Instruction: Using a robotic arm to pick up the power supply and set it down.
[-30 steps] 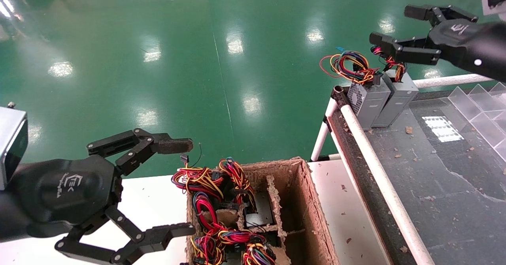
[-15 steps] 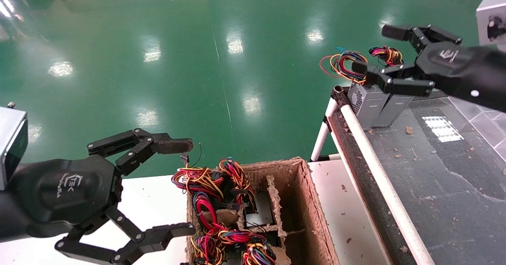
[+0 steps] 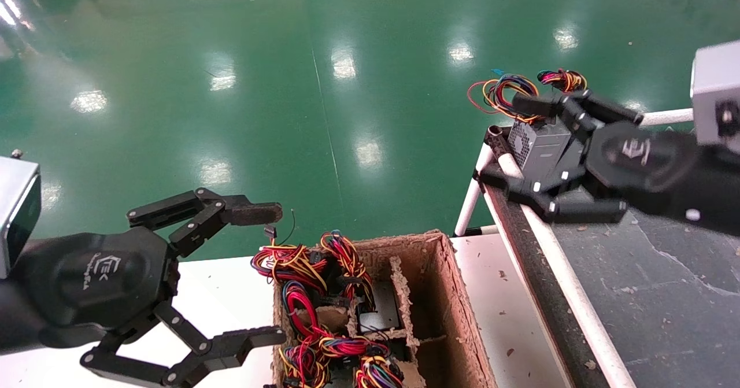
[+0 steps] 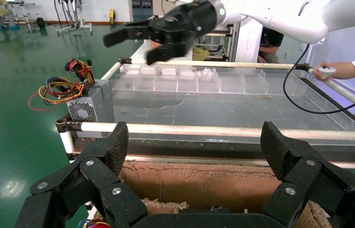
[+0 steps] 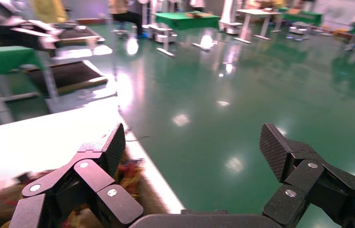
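Observation:
The power supply stands at the far left corner of the dark conveyor table (image 3: 665, 284). Its tight magenta, red and yellow wire bundle (image 3: 563, 78) (image 4: 81, 69) shows, but my right gripper hides most of its body. A like grey box (image 3: 540, 145) (image 4: 86, 107) with a wide wire loop stands against it. My right gripper (image 3: 503, 140) (image 4: 132, 46) (image 5: 192, 147) is open and holds nothing. In the left wrist view it hangs in the air above the table, apart from both boxes. My left gripper (image 3: 278, 273) (image 4: 194, 142) hangs open beside the cardboard box.
A brown cardboard box (image 3: 445, 295) (image 4: 204, 183) with dividers and several wired units sits on the white table (image 3: 219, 284). A white rail (image 3: 555, 261) edges the conveyor. Clear plastic trays (image 4: 189, 83) line its far side. A person's hand (image 4: 341, 71) holds a white object.
My right gripper has come back towards me, from beyond the two grey boxes to in front of them, staying open. The left arm has not moved.

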### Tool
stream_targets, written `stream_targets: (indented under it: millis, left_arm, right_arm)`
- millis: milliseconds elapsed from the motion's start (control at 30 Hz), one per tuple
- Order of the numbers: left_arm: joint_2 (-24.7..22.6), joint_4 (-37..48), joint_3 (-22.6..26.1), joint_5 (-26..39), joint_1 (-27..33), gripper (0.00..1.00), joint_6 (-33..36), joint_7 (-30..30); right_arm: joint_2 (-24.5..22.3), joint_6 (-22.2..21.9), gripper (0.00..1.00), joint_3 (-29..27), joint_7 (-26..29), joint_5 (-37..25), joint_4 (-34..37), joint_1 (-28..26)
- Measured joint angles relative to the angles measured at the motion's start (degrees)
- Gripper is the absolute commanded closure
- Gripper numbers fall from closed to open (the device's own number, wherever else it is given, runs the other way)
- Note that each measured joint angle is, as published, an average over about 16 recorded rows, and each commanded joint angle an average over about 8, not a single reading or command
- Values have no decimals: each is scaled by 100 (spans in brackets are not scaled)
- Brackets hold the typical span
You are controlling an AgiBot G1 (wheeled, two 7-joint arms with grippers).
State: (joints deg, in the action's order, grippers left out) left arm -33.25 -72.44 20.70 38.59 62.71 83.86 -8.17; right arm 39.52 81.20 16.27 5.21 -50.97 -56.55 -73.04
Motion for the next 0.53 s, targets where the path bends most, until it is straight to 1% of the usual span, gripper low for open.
stream_targets:
  millis: [300,533]
  left_arm:
    - [0,0,1,0,0,0,0,0]
    - [0,0,1,0,0,0,0,0]
  right_arm:
    - [-262,262,0,-15,322,530,-990,667]
    - [-362,362,0,-20,446,733,-1370,923]
